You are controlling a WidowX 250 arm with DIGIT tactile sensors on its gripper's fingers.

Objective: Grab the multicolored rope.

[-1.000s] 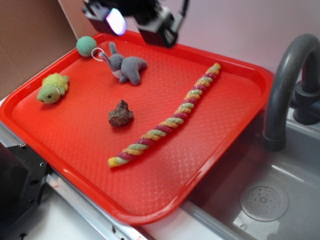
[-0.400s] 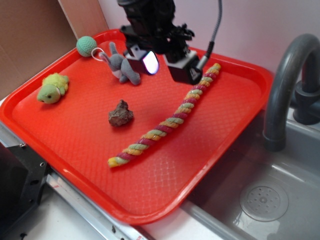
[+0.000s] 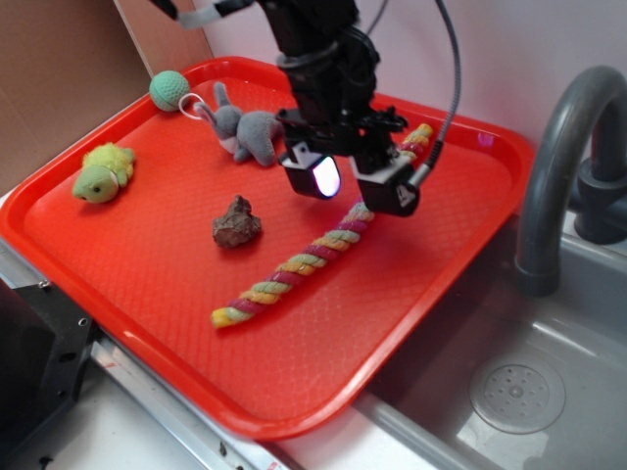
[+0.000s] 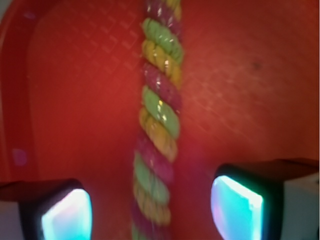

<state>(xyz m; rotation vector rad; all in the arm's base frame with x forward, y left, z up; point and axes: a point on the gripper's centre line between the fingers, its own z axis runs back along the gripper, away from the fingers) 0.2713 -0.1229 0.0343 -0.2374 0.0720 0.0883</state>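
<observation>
- Multicolored rope (image 3: 312, 257) lies diagonally on red tray (image 3: 147, 274), flat, right of centre; yellow, green, magenta strands.
- Pincer (image 3: 358, 184) hangs over rope's upper half, jaws spread wide, nothing held.
- Wrist view: rope (image 4: 157, 125) runs between the two fingertips (image 4: 235, 205), touching neither.
- Brown lump (image 3: 236, 222) left of rope, apart.
- Grey plush (image 3: 250, 132), teal ball (image 3: 169, 90), green plush (image 3: 102, 172) toward tray's far left.
- Grey faucet (image 3: 558, 166) right of tray.
</observation>
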